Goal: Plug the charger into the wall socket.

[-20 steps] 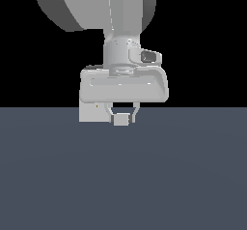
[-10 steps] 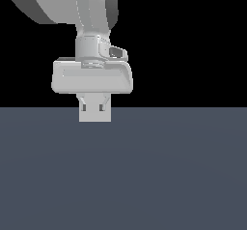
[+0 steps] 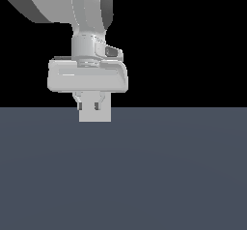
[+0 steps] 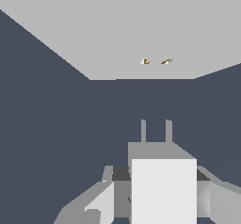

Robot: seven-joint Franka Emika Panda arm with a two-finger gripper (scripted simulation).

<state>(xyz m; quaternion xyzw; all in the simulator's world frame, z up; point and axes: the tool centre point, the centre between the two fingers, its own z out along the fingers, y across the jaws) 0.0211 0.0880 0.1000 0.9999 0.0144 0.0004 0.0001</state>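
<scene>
Gripping charger (image 4: 163,190) | jaws closed on its sides | prongs facing wall socket (image 4: 141,35), apart

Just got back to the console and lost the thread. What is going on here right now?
The arm's end effector holds the charger, a small light-grey block with two prongs pointing forward. The wrist view shows those prongs aimed at the pale wall socket, with a gap of dark floor between them, so the charger is not plugged in. Two small marks on the plate look like the slots. In the exterior view the end effector sits in front of the socket plate.
</scene>
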